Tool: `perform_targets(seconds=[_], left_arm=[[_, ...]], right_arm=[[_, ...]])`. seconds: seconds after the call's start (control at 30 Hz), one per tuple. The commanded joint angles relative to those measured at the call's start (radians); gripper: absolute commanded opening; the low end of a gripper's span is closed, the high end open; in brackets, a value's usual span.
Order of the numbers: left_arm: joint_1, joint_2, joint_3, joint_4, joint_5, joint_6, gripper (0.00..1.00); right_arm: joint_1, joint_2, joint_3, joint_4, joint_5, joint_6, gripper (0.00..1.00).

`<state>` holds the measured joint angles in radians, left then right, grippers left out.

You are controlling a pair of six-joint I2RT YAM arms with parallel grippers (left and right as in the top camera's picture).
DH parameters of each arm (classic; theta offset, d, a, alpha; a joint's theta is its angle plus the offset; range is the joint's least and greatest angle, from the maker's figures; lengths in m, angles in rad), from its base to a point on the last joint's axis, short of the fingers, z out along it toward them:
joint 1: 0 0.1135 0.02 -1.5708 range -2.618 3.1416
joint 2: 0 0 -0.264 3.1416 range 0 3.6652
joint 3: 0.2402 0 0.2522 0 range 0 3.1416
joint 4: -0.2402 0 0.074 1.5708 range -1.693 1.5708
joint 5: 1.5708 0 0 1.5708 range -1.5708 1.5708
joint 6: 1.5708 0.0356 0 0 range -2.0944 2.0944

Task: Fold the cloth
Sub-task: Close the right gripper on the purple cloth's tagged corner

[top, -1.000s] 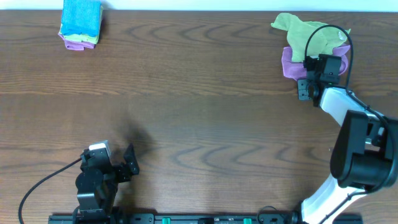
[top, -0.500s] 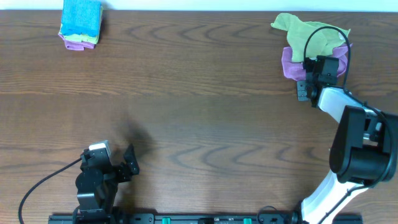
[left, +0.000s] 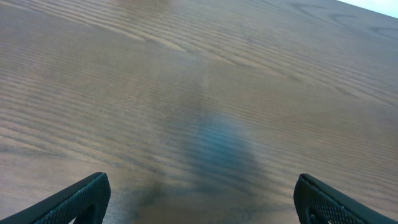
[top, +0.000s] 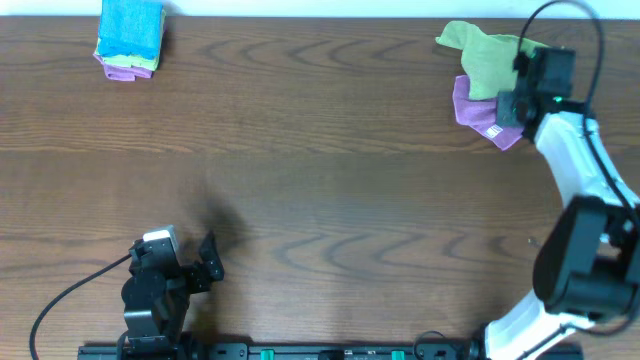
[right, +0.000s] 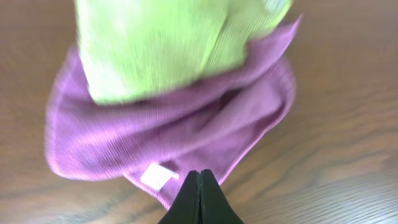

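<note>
Purple cloth [top: 470, 103], crumpled near the far right corner of the counter, half under a green cloth [top: 487, 52]. Looks soft, light and limp; likely to sag and drag the green one along. Best taken at the bare near edge by the white tag [right: 155, 178]. Right gripper [right: 200, 180] pressed together there, fabric caught or not unclear. Left gripper [left: 200, 193] spread wide over the near left of the counter.

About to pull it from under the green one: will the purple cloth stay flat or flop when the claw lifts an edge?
Likely floppy: the purple cloth lies in soft rumpled folds. Probably light, but the green cloth draped over it may drag along.
</note>
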<state>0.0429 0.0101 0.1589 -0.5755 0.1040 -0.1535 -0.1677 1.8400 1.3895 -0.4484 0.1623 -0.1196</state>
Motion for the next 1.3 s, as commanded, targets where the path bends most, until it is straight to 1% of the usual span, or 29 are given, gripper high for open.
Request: perform_targets(seconds=[0.0,0.03,0.07,0.13,0.23,0.3,0.4,0.5,0.77,0.83,0.87,0.97,1.1,1.27], left_arm=[[-0.004,-0.006,-0.008,0.001,-0.007,0.000,0.96],[-0.004,-0.006,-0.008,0.001,-0.007,0.000,0.95],[-0.004,-0.006,-0.008,0.001,-0.007,0.000,0.95],[-0.004,-0.006,-0.008,0.001,-0.007,0.000,0.95],[-0.004,-0.006,-0.008,0.001,-0.007,0.000,0.95],[-0.004,-0.006,-0.008,0.001,-0.007,0.000,0.95],[-0.004,-0.006,-0.008,0.001,-0.007,0.000,0.95],[-0.004,-0.006,-0.008,0.001,-0.007,0.000,0.95],[-0.004,-0.006,-0.008,0.001,-0.007,0.000,0.95],[-0.004,-0.006,-0.008,0.001,-0.007,0.000,0.95],[-0.004,-0.006,-0.008,0.001,-0.007,0.000,0.95],[-0.004,-0.006,-0.008,0.001,-0.007,0.000,0.95],[-0.004,-0.006,-0.008,0.001,-0.007,0.000,0.95],[-0.004,-0.006,-0.008,0.001,-0.007,0.000,0.95]], right_arm=[[0.012,-0.041,0.024,-0.019,-0.056,-0.016,0.12],[0.012,-0.037,0.022,-0.032,-0.069,-0.034,0.35],[0.012,-0.025,0.021,-0.051,-0.085,-0.058,0.43],[0.011,0.001,0.020,-0.085,-0.097,-0.090,0.55],[0.010,0.063,0.020,-0.103,-0.101,-0.099,0.62],[0.004,0.114,0.020,-0.103,-0.127,-0.098,0.62],[-0.006,0.184,0.020,-0.092,-0.153,-0.060,0.57],[-0.016,0.233,0.020,-0.062,-0.154,-0.008,0.57],[-0.040,0.279,0.020,-0.033,-0.181,0.000,0.56],[-0.048,0.285,0.020,-0.032,-0.182,0.000,0.41],[-0.053,0.285,0.020,-0.033,-0.182,0.000,0.25],[-0.061,0.285,0.020,-0.031,-0.178,0.005,0.01],[-0.068,0.284,0.026,-0.037,-0.182,0.038,0.01],[-0.047,0.244,0.133,-0.172,-0.205,0.048,0.01]])
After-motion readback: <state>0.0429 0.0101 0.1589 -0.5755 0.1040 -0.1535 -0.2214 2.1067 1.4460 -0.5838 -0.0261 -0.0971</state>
